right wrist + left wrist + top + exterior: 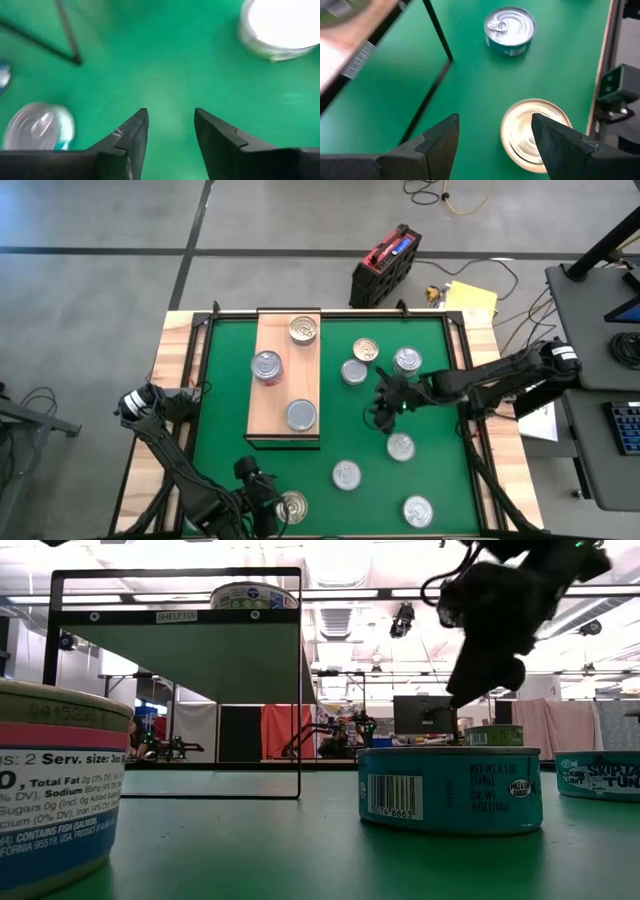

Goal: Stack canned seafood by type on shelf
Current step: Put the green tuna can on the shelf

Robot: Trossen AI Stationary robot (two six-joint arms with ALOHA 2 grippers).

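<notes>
The shelf point(288, 380) is a light wooden board on a black frame, and three tins rest on it: a gold-lidded one point(303, 330) and two silver ones point(266, 366) point(301, 415). Several more tins lie flat on the green mat. My left gripper point(495, 120) is open near the table's front edge, above the mat beside a gold-lidded tin point(532, 132), with nothing between its fingers. My right gripper point(170, 112) hangs open over bare mat right of the shelf point(383, 416), between a group of three tins point(366, 351) and a silver tin point(400, 447).
Silver tins lie on the near right part of the mat point(346, 475) point(418, 511). The shelf's black frame legs point(437, 30) stand on the mat near my left gripper. A raised rim point(462, 370) borders the mat. A red and black case point(385, 265) sits on the floor beyond.
</notes>
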